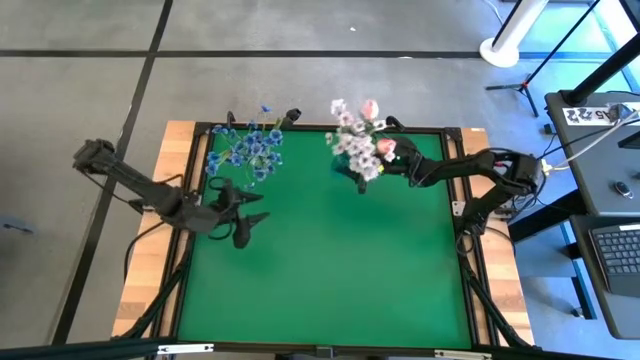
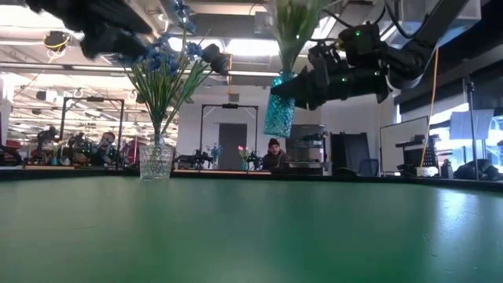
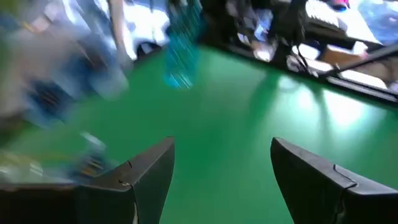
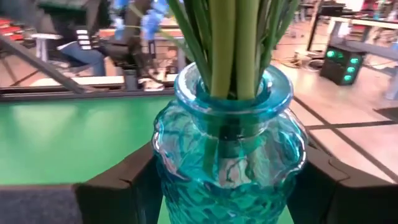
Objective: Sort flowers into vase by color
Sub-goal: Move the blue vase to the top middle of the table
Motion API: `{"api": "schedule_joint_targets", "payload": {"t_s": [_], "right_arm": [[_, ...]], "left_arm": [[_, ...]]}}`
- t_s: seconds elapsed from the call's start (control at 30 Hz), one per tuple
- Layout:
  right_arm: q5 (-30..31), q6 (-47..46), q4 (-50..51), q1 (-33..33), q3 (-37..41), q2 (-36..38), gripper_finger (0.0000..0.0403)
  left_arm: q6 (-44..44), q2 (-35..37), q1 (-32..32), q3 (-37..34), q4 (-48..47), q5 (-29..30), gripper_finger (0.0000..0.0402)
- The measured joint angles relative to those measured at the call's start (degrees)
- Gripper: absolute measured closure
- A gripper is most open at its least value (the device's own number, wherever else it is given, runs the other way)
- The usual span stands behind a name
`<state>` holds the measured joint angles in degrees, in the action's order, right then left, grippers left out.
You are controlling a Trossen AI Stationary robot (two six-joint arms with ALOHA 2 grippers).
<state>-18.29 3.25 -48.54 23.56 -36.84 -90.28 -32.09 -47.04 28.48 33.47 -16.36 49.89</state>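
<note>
A teal glass vase holds green stems topped with white and pink blossoms. My right gripper reaches in from the table's right and is shut on this vase, which hangs above the table. At the far left a clear glass vase stands on its base, filled with blue flowers. My left gripper hovers open over the mat, on the near side of the blue flowers, with nothing between its fingers. My right gripper pinches the teal vase's bulged body below the neck, one finger on each side. The fingers come level from the table's right side. The vase is about upright and lifted clear of the table, with the flowers standing up out of it.
The green mat lies open across the middle and near side. Wooden margins run along the table's left and right edges. A desk with a keyboard stands off to the right. A person sits in the room beyond.
</note>
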Motion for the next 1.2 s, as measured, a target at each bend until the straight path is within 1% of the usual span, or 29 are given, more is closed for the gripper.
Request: {"api": "schedule_joint_targets", "payload": {"t_s": [0.07, 0.1, 0.23, 0.27, 0.33, 0.4, 0.53, 0.67, 0.77, 0.97, 1.2], "right_arm": [[-0.2, -0.2, -0.4, 1.8, 0.0, 0.0, 0.0155], [-0.2, -0.1, -0.8, 2.6, 0.0, 0.0, 0.0155], [1.2, -0.3, -0.8, 5.2, 0.0, -0.9, 0.0155], [1.2, -0.6, -0.3, 5.8, 0.0, -1.6, 0.0155], [1.2, -0.7, -0.9, 6.5, 0.0, -3.5, 0.0155], [1.3, -1.7, -1.3, 7.1, 0.0, -5.7, 0.0155], [2.0, -2.0, -2.7, 7.7, 0.0, -9.9, 0.0155], [2.3, -3.5, -7.3, 7.7, 0.0, -13.1, 0.0155], [2.5, -4.5, -8.4, 7.7, 0.0, -14.8, 0.0155], [5.5, -3.9, -9.4, 7.7, -0.2, -17.8, 0.0155], [6.1, -2.8, -9.8, 7.6, -0.2, -18.4, 0.0155]], "left_arm": [[0.2, -1.3, -3.3, -2.6, 5.0, -6.3, 0.0143], [1.3, -1.9, -4.7, -4.2, 9.0, -9.6, 0.0143], [7.5, -5.2, -9.3, -11.0, 30.2, -22.1, 0.0153], [8.9, -5.9, -10.3, -12.5, 34.5, -24.4, 0.0159], [11.0, -6.3, -11.6, -14.5, 40.2, -26.8, 0.0172], [12.6, -6.1, -12.7, -15.4, 42.5, -26.9, 0.0187], [14.6, -5.4, -14.9, -15.6, 43.4, -26.9, 0.0214], [14.7, -5.4, -16.4, -15.6, 43.1, -27.5, 0.0234], [14.7, -5.4, -16.7, -15.6, 43.1, -28.4, 0.0244], [14.7, -5.4, -16.7, -15.6, 43.0, -28.4, 0.0259], [14.7, -5.4, -16.7, -15.6, 42.5, -28.4, 0.027]]}}
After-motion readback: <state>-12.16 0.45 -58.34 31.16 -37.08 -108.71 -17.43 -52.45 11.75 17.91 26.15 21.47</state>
